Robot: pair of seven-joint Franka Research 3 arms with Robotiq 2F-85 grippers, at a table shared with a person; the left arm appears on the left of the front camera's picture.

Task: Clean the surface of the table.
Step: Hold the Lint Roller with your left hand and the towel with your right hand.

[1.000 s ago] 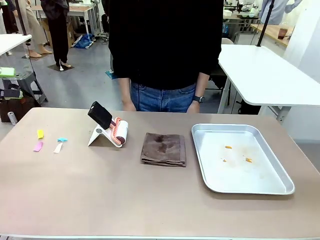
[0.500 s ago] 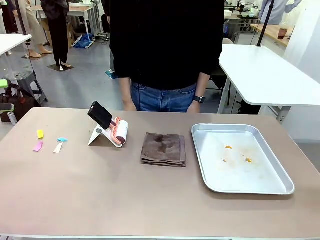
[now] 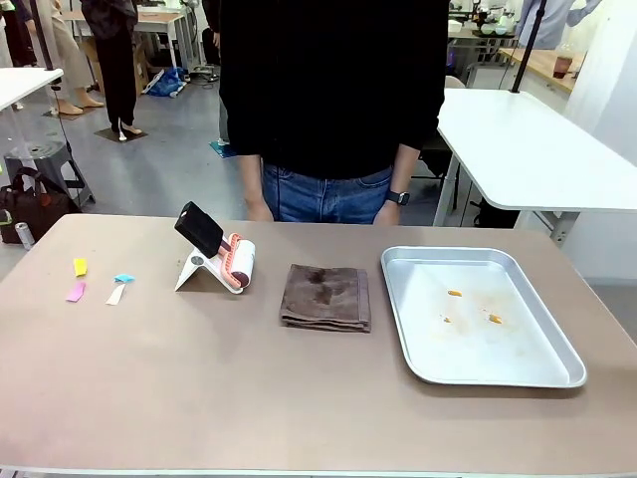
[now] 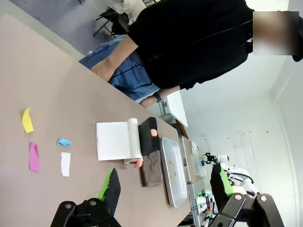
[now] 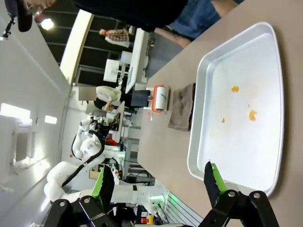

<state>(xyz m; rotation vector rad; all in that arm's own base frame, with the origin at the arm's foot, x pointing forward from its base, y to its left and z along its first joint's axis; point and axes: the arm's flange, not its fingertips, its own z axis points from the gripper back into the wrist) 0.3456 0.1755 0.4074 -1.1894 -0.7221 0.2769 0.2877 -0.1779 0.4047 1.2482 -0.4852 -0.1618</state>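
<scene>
The left tool is held clear above the counter, its wrist rolled so that the surface appears tilted. Its green-padded fingers are spread wide, with nothing between them. The right tool is likewise held wide and empty, and the silver tray lies just beyond its fingers. The taupe counter spans the whole front view, from the near edge to the far one. On it are seen the tray at the robot's right, carrying a few orange crumbs; a folded brown cloth just left of the tray; four coloured paper scraps at the left; and a lint roller on a white stand. A person stands upright against the far edge.
</scene>
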